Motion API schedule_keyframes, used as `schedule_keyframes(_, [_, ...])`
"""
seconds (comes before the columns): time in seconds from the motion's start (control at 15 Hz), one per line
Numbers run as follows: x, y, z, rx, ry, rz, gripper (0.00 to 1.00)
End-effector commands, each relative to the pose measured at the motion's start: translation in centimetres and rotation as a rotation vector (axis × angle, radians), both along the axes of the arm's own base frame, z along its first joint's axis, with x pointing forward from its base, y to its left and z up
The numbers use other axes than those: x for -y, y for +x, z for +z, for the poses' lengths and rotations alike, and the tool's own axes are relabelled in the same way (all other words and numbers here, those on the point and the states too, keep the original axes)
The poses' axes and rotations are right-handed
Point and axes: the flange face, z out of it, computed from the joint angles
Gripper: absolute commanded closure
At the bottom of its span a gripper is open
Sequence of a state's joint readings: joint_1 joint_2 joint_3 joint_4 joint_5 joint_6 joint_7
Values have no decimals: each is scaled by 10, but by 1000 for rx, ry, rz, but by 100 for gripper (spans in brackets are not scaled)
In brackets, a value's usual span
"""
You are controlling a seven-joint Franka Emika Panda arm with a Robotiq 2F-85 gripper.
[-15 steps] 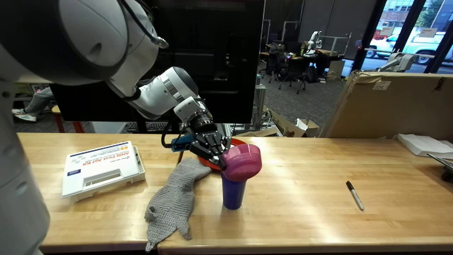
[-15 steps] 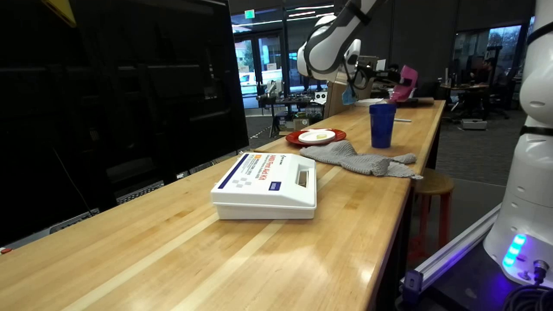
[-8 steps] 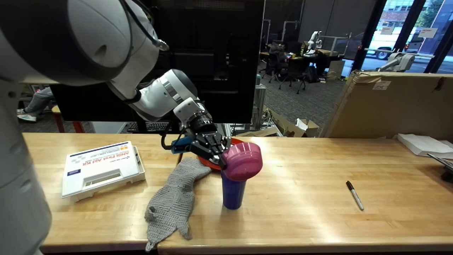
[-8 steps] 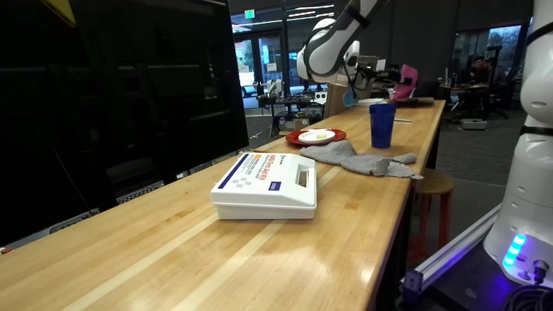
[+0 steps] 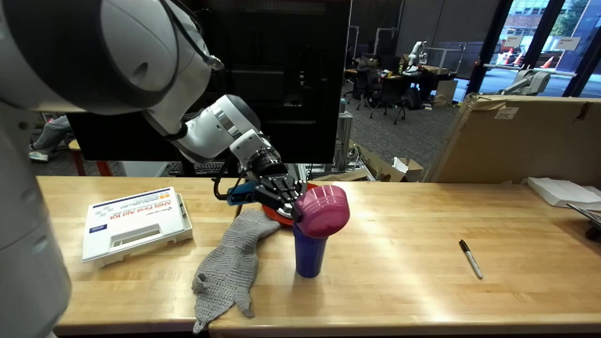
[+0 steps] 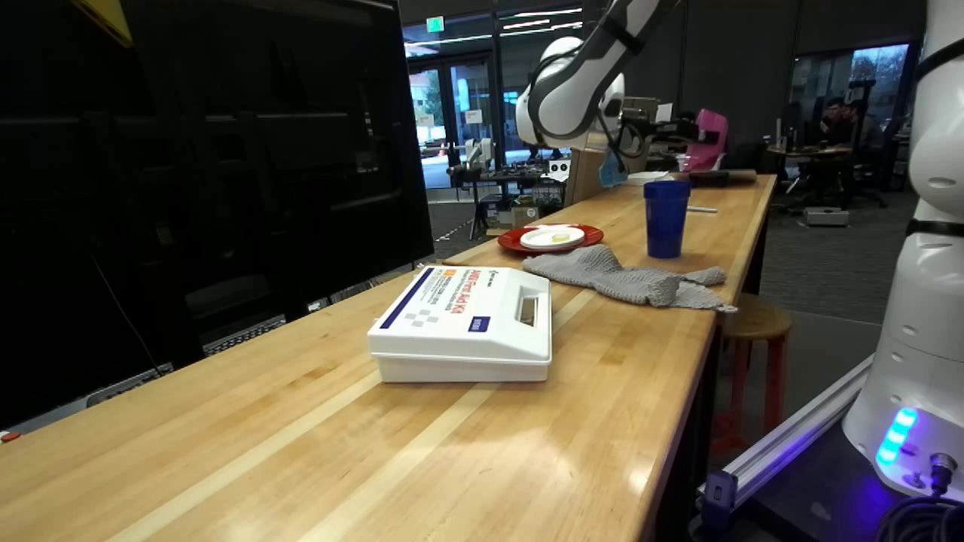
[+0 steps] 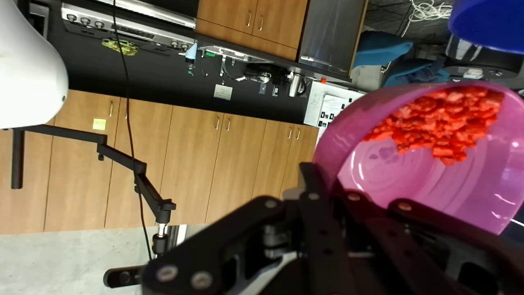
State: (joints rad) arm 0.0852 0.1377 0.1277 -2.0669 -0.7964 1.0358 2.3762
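Observation:
My gripper is shut on the wall of a pink bowl, one finger outside it and one inside. Red-orange pieces lie heaped along one side within the bowl. In an exterior view the bowl hangs strongly tilted, underside towards the camera, overlapping the top of a blue cup. That cup stands upright on the wooden table in both exterior views. Part of the blue cup shows at the wrist view's top right corner. Whether bowl and cup touch I cannot tell.
A grey knitted cloth lies beside the cup. Behind it sits a red plate bearing a white plate. A white first aid kit, a marker, a cardboard box and a large black screen are around.
The bowl has risen slightly with my gripper and turned a little, showing more of its underside in an exterior view. The cup, cloth, plates and kit have stayed put.

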Motion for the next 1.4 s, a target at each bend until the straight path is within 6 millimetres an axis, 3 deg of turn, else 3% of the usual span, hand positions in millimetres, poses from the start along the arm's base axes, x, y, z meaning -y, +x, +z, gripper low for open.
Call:
schedule_keyframes(0.0, [-6,3,2,-48,-37,16,99])
schedule_keyframes(1.33, [-15,10,-6,-138,-54,59,99])
